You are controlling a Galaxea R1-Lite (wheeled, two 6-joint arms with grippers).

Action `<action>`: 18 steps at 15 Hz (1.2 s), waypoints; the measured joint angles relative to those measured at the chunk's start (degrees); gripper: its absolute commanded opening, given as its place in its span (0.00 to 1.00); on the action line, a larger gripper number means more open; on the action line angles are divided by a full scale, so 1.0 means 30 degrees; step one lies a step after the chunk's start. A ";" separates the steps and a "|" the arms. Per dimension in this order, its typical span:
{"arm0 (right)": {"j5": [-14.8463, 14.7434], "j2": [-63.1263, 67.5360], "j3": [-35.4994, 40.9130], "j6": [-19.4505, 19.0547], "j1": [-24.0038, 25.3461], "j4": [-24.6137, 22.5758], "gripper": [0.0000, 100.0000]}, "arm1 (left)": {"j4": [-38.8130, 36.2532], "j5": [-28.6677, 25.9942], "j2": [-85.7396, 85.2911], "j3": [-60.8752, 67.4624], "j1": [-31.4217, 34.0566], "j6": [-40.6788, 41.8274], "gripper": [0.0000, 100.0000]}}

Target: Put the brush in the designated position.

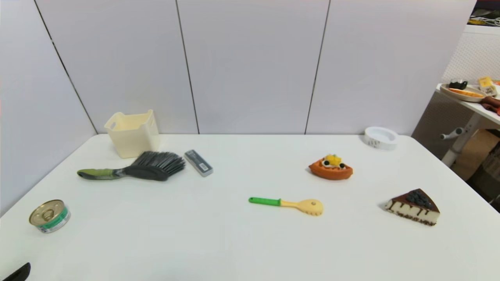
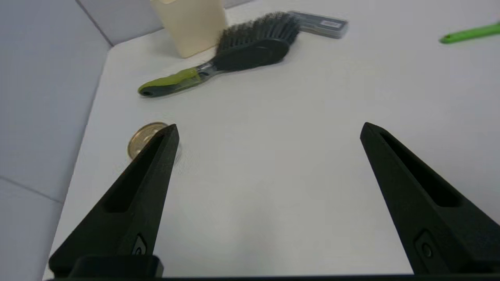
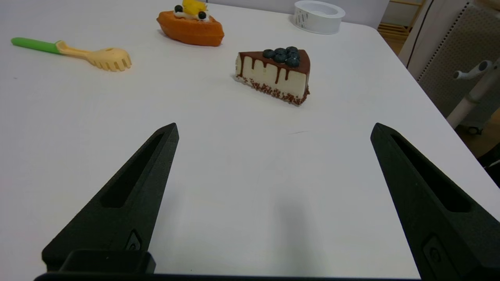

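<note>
The brush (image 1: 133, 170) lies flat on the tabletop (image 1: 234, 242) just in front of the cream bin (image 1: 133, 133), long axis running left-right, handle pointing left, bristles fanned toward the bin. Left gripper (image 2: 269, 128) hovers near the can (image 2: 145, 137), fingers wide apart; right gripper (image 3: 273, 130) is spread too, facing the cake slice (image 3: 273, 76).

White table (image 1: 242, 242); grey panelled wall (image 1: 250, 66); side table (image 1: 478, 107) right.
</note>
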 measured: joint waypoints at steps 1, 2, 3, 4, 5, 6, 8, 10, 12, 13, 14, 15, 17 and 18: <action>0.0008 0.0000 0.0000 0.0008 0.0000 0.0000 1.00 | -0.1581 0.1426 -0.1666 0.1967 -0.0345 -0.0756 1.00; 0.0000 0.0000 0.0000 0.0008 0.0000 0.0008 1.00 | -0.2885 0.2580 -0.3218 0.3759 -0.0605 -0.1487 1.00; 0.0008 0.0000 0.0000 0.0008 0.0000 0.0000 1.00 | -0.3824 0.3385 -0.4612 0.5587 -0.0801 -0.2280 1.00; 0.0000 0.0000 0.0000 0.0008 0.0000 -0.0004 1.00 | -0.4592 0.3421 -0.5587 0.6802 -0.0955 -0.3125 1.00; 0.0000 0.0000 0.0000 0.0016 0.0000 -0.0004 1.00 | -0.4636 0.2950 -0.6286 0.7648 -0.1044 -0.3950 1.00; 0.0008 0.0000 0.0000 0.0016 0.0000 0.0000 1.00 | -0.4129 0.2865 -0.6810 0.8078 -0.1097 -0.4267 1.00; 0.0000 0.0000 0.0000 0.0008 0.0000 0.0000 1.00 | -0.4291 0.3080 -0.7363 0.8391 -0.1162 -0.4669 1.00; 0.0008 0.0000 0.0000 0.0008 0.0000 0.0008 1.00 | -0.4315 0.3271 -0.7619 0.8464 -0.1162 -0.5274 1.00; 0.0008 0.0000 0.0000 0.0008 0.0000 0.0000 1.00 | -0.4315 0.3271 -0.7709 0.8493 -0.1170 -0.5327 1.00; 0.0012 0.0000 0.0000 0.0016 0.0000 -0.0012 1.00 | -0.4307 0.3279 -0.7725 0.8501 -0.1170 -0.5319 1.00; 0.0008 0.0000 0.0000 0.0016 0.0000 0.0008 1.00 | -0.4315 0.3287 -0.7745 0.8509 -0.1170 -0.5319 1.00; 0.0012 0.0000 0.0000 0.0016 0.0000 0.0008 1.00 | -0.4315 0.3271 -0.7745 0.8517 -0.1170 -0.5319 1.00; 0.0203 0.0000 0.0000 -0.0378 0.0000 0.0000 1.00 | -0.4315 0.3271 -0.7761 0.8525 -0.1170 -0.5319 1.00; 0.0138 0.0000 0.0000 -0.0406 0.0000 0.0000 1.00 | -0.4315 0.3279 -0.7761 0.8525 -0.1162 -0.5319 1.00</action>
